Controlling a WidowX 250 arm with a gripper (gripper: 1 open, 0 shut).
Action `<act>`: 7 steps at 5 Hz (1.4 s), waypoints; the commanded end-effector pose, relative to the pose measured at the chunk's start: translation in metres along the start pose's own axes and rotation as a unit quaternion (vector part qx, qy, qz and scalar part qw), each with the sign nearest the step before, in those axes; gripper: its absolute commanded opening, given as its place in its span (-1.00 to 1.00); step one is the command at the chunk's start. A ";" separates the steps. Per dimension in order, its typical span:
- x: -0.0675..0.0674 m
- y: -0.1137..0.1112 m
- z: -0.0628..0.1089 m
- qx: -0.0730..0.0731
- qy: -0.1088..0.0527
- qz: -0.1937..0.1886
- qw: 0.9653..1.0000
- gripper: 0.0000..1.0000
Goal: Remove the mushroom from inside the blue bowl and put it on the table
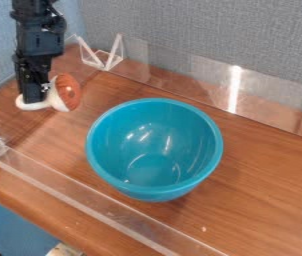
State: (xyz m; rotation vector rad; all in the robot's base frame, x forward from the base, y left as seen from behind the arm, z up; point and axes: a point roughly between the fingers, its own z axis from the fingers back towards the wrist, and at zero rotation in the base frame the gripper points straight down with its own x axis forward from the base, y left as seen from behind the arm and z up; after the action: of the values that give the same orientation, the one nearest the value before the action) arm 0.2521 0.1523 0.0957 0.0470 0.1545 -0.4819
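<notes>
The brown wood-grain table (267, 170) is carrying 1 round, glossy teal-blue plastic bowl (155, 149), sitting upright. Beyond the bowl's far-left rim, the black gripper (31, 92) is pointing straight down, jaws clamping the small toy mushroom (56, 92) by its cream stem, the orange-brown cap facing the bowl, low at the tabletop.
</notes>
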 end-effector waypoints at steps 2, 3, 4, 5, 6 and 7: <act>0.002 0.011 0.012 0.025 -0.015 -0.005 1.000 -1.00; 0.002 0.012 0.011 0.026 -0.015 -0.008 1.000 -1.00; 0.002 0.012 0.010 0.027 -0.015 -0.012 0.999 -1.00; 0.002 0.013 0.008 0.027 -0.014 -0.015 0.999 -1.00; 0.000 0.016 0.011 0.030 -0.012 -0.017 0.999 -1.00; 0.000 0.019 0.013 0.033 -0.009 -0.017 0.999 -1.00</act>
State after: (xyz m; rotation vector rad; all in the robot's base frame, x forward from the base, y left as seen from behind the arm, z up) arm 0.2576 0.1591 0.0962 0.0693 0.1564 -0.5417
